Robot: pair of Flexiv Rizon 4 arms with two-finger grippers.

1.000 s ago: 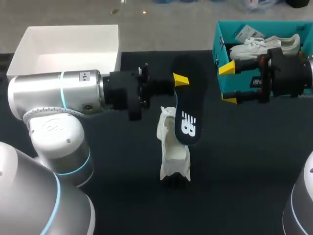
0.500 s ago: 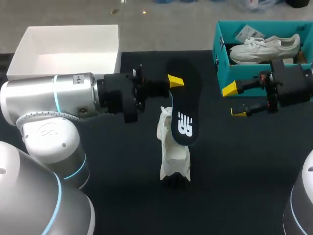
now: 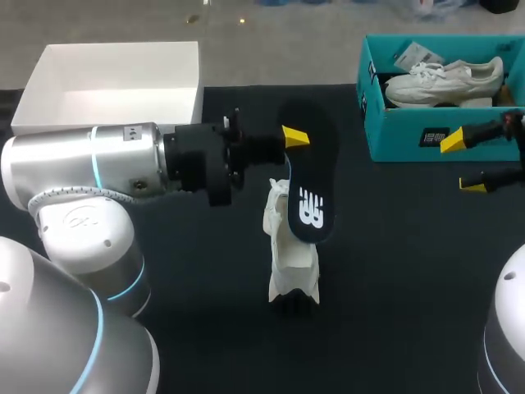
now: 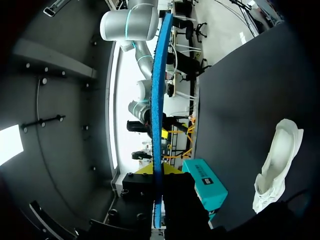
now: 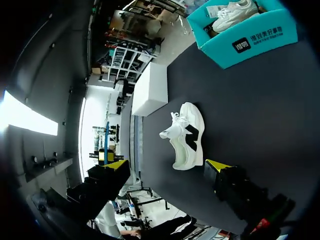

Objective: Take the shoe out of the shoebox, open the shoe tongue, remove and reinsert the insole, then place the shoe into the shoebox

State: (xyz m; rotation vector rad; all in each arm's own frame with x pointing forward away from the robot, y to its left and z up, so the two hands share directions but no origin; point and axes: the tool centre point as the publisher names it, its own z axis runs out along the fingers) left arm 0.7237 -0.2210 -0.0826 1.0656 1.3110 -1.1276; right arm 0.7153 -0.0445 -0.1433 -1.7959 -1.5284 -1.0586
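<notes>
From the head view, the left end effector (image 3: 289, 141) grips the insole (image 3: 308, 193) above the shoe (image 3: 291, 254), mid-frame. The right end effector (image 3: 463, 162) hangs released near the shoebox (image 3: 410, 135), upper right. Left wrist view: insole clamped edge-on. Right wrist view: shoe ahead. Reinserting and boxing remain, I'd say.

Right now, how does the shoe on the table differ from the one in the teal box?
The loose shoe stands upright on the table; the boxed shoe lies in the teal box. The loose shoe's insole is out, held by the left gripper; the boxed shoe's cannot be seen. Both are white sneakers.
</notes>
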